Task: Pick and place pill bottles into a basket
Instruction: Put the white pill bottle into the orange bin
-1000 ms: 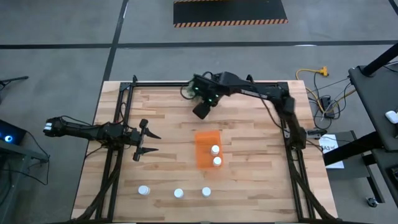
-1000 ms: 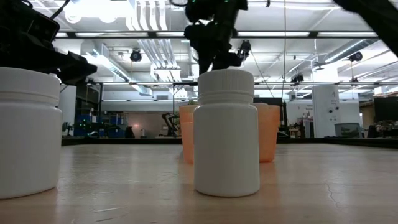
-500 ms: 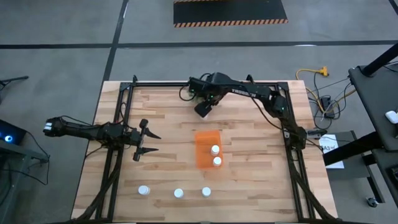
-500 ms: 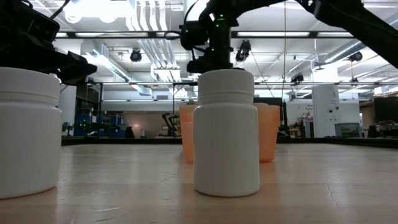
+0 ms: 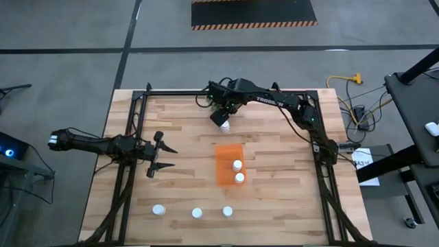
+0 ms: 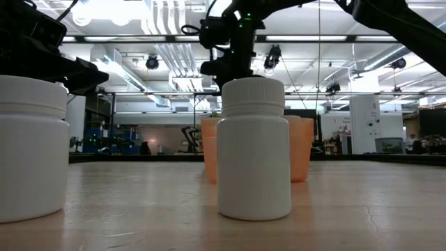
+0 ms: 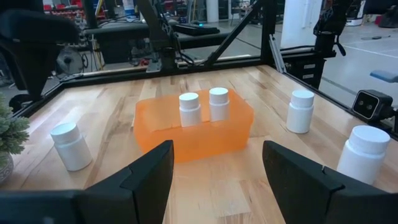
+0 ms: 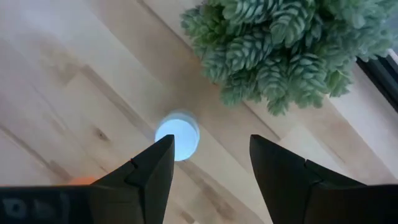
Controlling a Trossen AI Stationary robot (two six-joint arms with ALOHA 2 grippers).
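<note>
Bright overhead lights [image 6: 104, 10] (glaring), soft shadows

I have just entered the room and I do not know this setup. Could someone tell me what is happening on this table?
A two-armed robot is putting pill bottles into an orange basket. Two bottles stand in it already. The right gripper, open, hangs over one bottle at the table's far side, next to a green plant, not yet gripping it. The left gripper waits open at the left. Three more bottles stand along the near edge.
</note>
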